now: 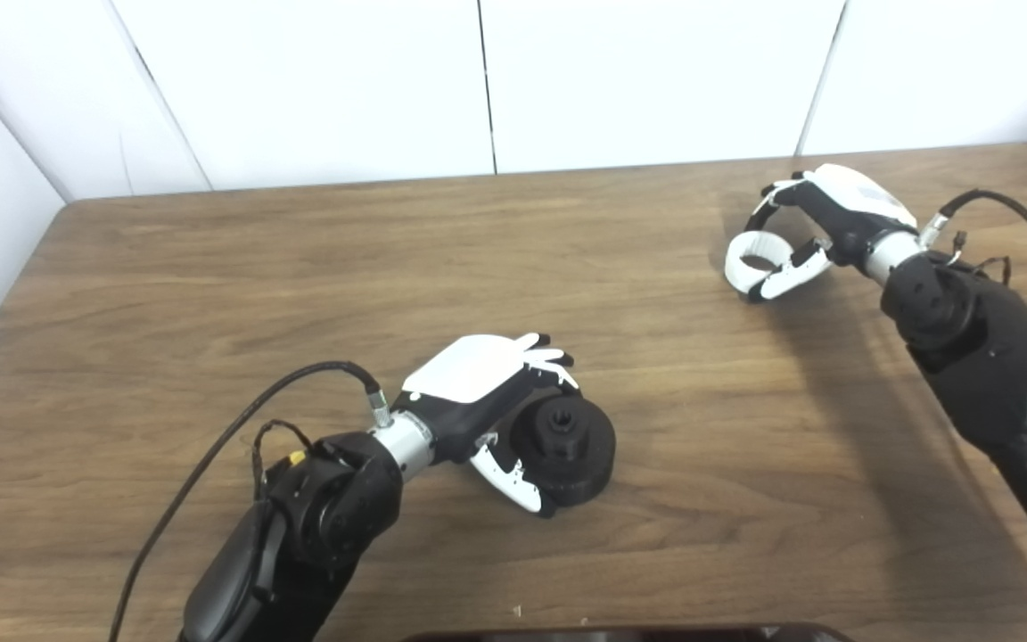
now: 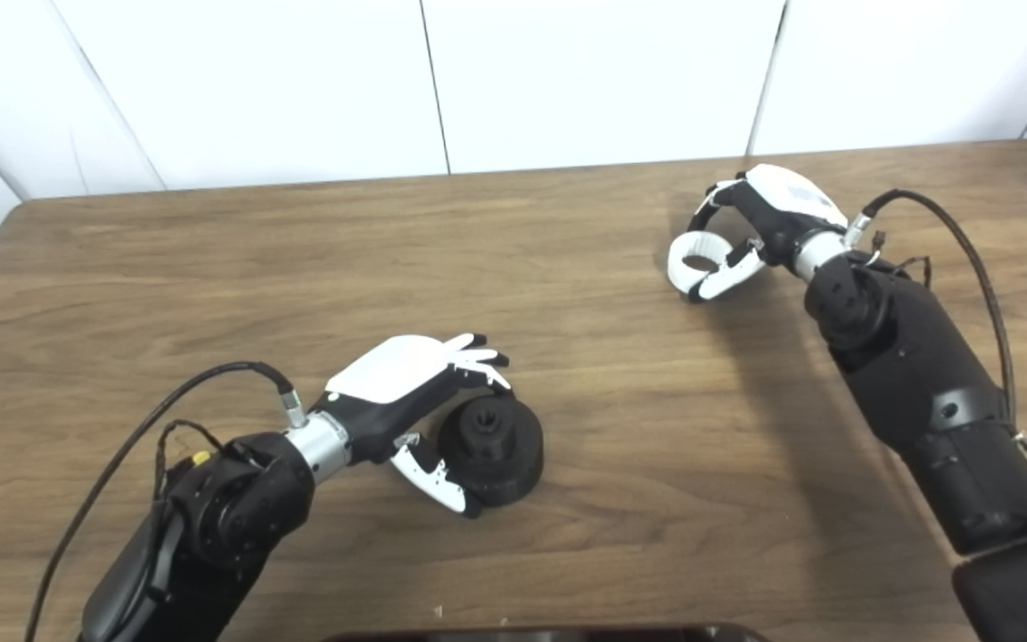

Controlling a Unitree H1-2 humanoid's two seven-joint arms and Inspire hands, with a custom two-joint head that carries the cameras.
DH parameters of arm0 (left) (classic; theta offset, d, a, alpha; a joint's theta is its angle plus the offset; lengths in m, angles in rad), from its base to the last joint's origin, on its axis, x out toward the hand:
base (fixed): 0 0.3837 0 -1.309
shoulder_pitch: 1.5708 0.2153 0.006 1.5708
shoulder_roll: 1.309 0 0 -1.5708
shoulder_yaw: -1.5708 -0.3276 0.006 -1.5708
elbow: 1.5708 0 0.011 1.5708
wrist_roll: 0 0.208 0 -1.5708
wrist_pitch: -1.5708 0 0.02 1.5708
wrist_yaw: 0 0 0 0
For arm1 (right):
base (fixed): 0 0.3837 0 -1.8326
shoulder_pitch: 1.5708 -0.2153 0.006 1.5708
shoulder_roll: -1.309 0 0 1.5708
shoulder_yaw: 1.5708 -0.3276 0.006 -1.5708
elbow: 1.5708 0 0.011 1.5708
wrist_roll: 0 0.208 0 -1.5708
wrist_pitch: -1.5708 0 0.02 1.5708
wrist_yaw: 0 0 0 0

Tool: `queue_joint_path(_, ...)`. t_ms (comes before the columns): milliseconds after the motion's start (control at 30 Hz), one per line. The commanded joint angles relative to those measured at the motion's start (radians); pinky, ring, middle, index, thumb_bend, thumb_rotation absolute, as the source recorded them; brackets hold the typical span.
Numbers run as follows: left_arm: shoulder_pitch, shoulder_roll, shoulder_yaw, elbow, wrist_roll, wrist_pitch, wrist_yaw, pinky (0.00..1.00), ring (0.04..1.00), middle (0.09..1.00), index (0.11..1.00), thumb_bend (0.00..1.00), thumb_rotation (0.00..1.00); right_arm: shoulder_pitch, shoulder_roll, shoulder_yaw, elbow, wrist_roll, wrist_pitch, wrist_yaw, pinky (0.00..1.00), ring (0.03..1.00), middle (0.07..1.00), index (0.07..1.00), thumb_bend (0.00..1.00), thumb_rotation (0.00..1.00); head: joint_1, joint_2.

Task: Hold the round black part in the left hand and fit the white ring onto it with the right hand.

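The round black part (image 1: 578, 448), a thick disc with a raised hub, rests on the wooden table (image 1: 299, 267) near the front middle. My left hand (image 1: 478, 374) is closed around it, with fingers on its far rim and the thumb against its near side. The white ring (image 1: 733, 264) is at the far right of the table. My right hand (image 1: 834, 209) is closed on it, with fingers curled over its far side and the thumb along its near side. The ring sits low, at or just above the table surface. The two hands are far apart.
White wall panels stand behind the table's far edge. A dark object (image 1: 620, 633) shows at the bottom edge of the picture. Cables loop from both wrists.
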Motion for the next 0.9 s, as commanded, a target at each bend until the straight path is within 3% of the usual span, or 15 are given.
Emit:
queue_joint_path(0, -0.027, 0.004, 0.012, -0.023, 0.008, -0.009, 0.010, 0.84, 1.000, 0.928, 0.695, 0.90, 0.24, -0.037, -0.008, -0.019, -0.007, 0.006, -0.039, -0.037, 0.95, 0.989, 0.886, 0.495, 0.53, 0.14, 0.001, 0.000)
queue_joint_path(433, -0.030, 0.002, 0.015, -0.015, 0.008, -0.016, 0.013, 0.84, 1.000, 0.927, 0.695, 0.90, 0.24, -0.034, -0.017, -0.023, -0.043, -0.004, -0.043, -0.040, 0.90, 0.964, 0.872, 0.492, 0.52, 0.14, 0.001, -0.001)
queue_joint_path(633, -0.031, 0.001, 0.014, -0.013, 0.007, -0.015, 0.011, 0.83, 1.000, 0.929, 0.695, 0.90, 0.25, -0.026, -0.027, -0.029, -0.122, -0.004, -0.018, -0.006, 0.89, 0.964, 0.870, 0.493, 0.52, 0.14, 0.001, -0.002)
queue_joint_path(867, -0.031, 0.001, 0.015, -0.007, 0.005, -0.014, 0.010, 0.83, 1.000, 0.929, 0.696, 0.90, 0.24, 0.002, -0.041, -0.034, -0.294, -0.004, 0.020, 0.071, 0.88, 0.958, 0.866, 0.492, 0.52, 0.15, -0.001, 0.000)
